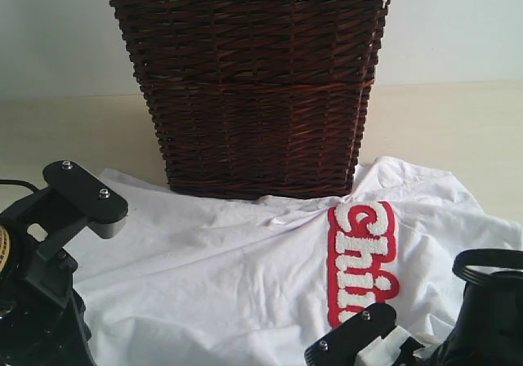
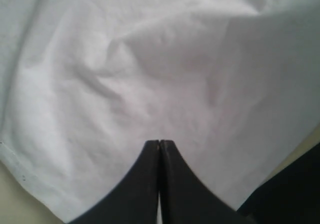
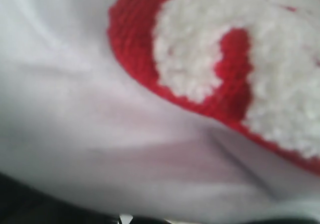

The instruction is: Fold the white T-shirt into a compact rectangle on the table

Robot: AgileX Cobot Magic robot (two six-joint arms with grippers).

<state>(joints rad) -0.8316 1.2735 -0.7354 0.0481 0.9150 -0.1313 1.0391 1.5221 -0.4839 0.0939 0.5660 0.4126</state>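
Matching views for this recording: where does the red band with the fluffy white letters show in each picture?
Exterior view: red band lies right of middle, low, running up the white T-shirt toward the basket.
Left wrist view: not in it; only plain shirt cloth.
Right wrist view: the band fills much of the picture, close up and blurred.
Shared landmark: the white T-shirt, seen in all three.

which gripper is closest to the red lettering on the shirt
The right gripper: it sits beside the red chest band, while the left gripper, jaws shut, is over plain cloth of the white T-shirt.
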